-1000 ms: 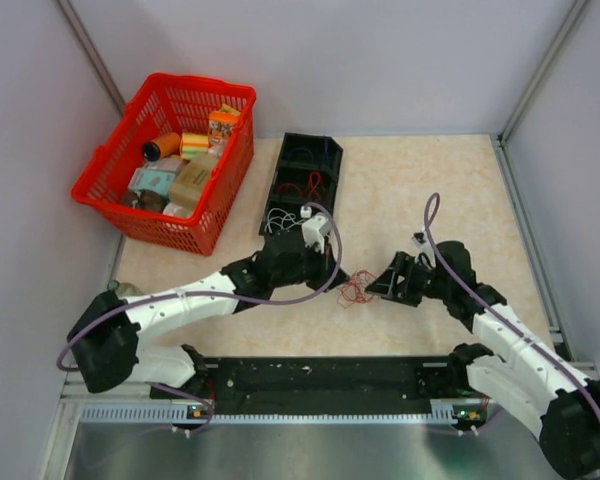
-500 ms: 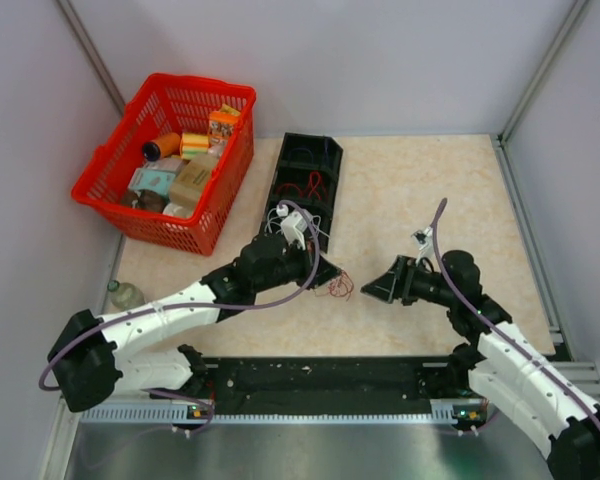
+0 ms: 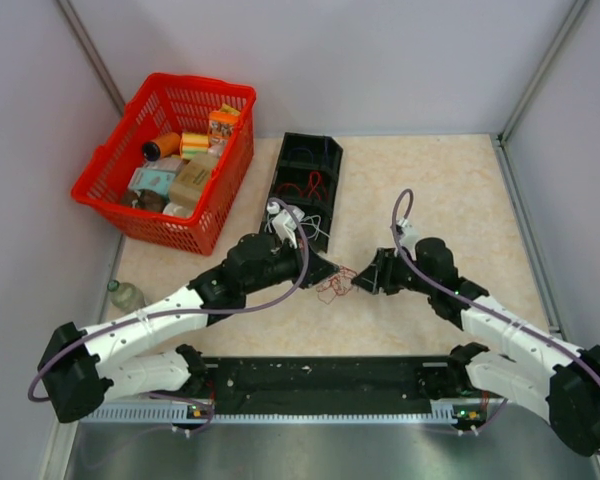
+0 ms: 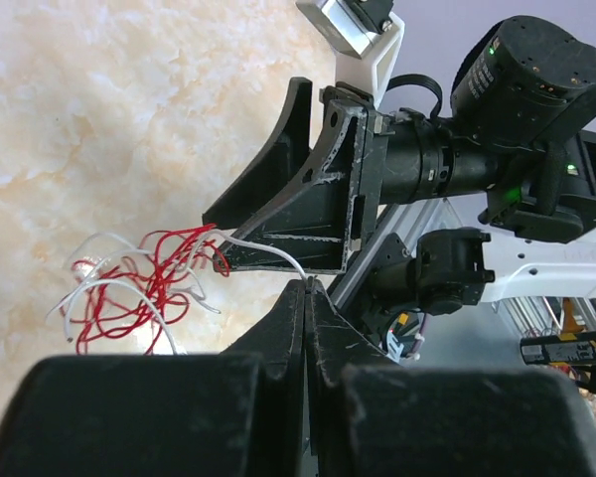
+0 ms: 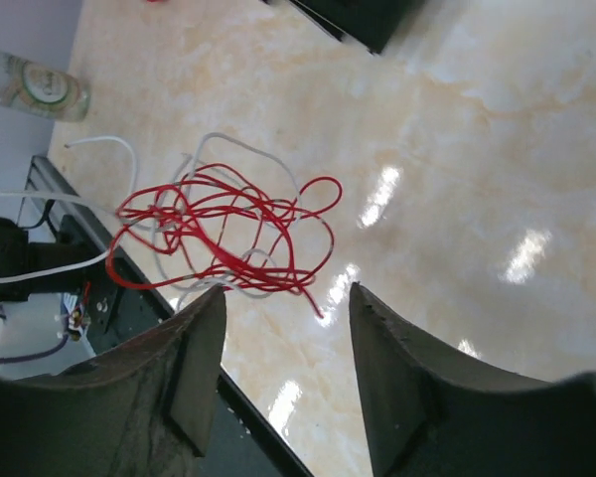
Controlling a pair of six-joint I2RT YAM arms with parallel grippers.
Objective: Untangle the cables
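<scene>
The cables are a tangle of red and white wires [image 3: 330, 286] hanging above the marble table between my two grippers. In the left wrist view the tangle [image 4: 139, 283] lies left of the fingers. My left gripper [image 4: 308, 285] is shut on a white wire [image 4: 263, 248] that leads out of the tangle; it also shows in the top view [image 3: 330, 272]. My right gripper [image 5: 286, 290] is open and empty, its fingers just short of the red loops [image 5: 228, 229]. In the top view it [image 3: 358, 282] sits just right of the tangle. No dark cable shows in this tangle.
A black compartment tray [image 3: 305, 185] holding more red and white wires stands behind the tangle. A red basket [image 3: 120, 212] of groceries is at the back left. A small bottle [image 3: 125, 294] lies at the left edge, and a black rail [image 3: 320, 375] runs along the front.
The tangle has shifted left with the left gripper. The right gripper pulled back to the right, then came in again up to the tangle's right side.
</scene>
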